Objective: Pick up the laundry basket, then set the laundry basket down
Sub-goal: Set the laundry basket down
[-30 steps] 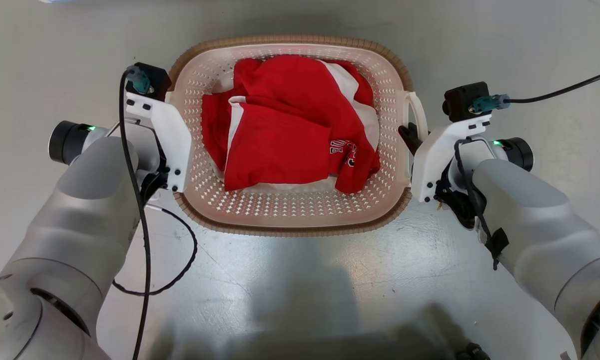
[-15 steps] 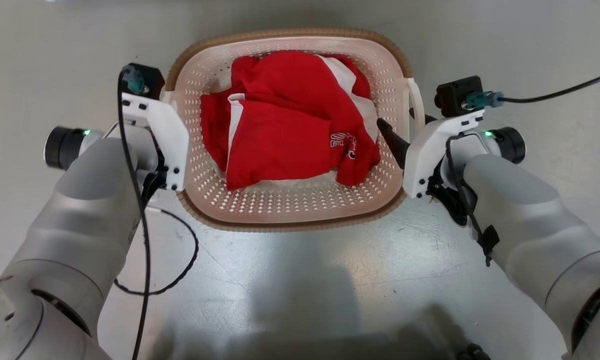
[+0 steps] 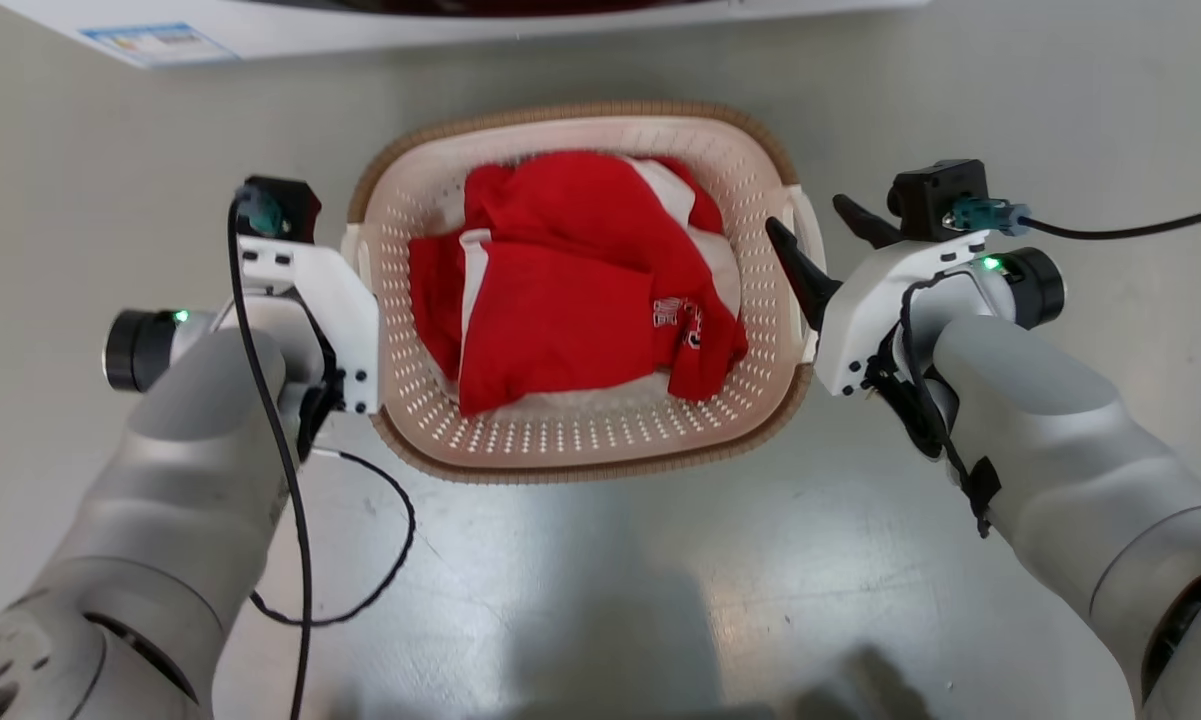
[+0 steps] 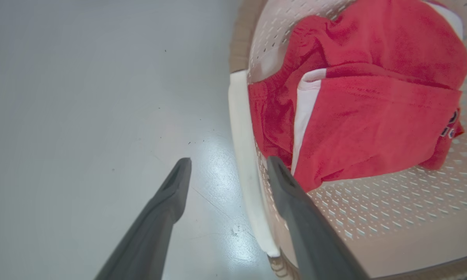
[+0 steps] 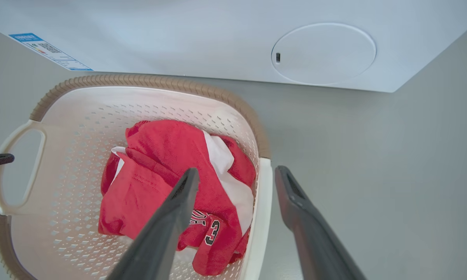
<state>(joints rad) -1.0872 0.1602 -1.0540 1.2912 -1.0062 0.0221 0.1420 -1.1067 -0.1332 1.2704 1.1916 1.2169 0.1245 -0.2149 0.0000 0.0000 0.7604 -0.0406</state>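
While the grey floor (image 3: 600, 580) takes up most of the head view, the white front of a washing machine (image 5: 202, 35) runs along its far side. A round cover (image 5: 323, 53) sits low on the machine's right and a blue label (image 5: 48, 50) on its left.

The laundry basket (image 3: 580, 455) stands on the floor just in front of the machine, between the two arms. A crumpled red and white garment (image 3: 560, 300) lies on its bottom, reaching from the left wall to the right wall. A black number 3 (image 5: 212, 235) shows near the right wall.

The left gripper (image 4: 229, 161) has its fingers spread to either side of the basket's left handle (image 4: 243, 155). One finger is over the floor outside and the other is inside the basket beside the garment. Whether either finger touches the handle cannot be told.

The right gripper (image 5: 237, 172) is likewise spread wide across the right handle (image 5: 262, 210). Its inner finger hangs over the garment and its outer finger over bare floor, with clear gaps around the handle.

A black cable (image 3: 295, 520) loops along the left forearm.
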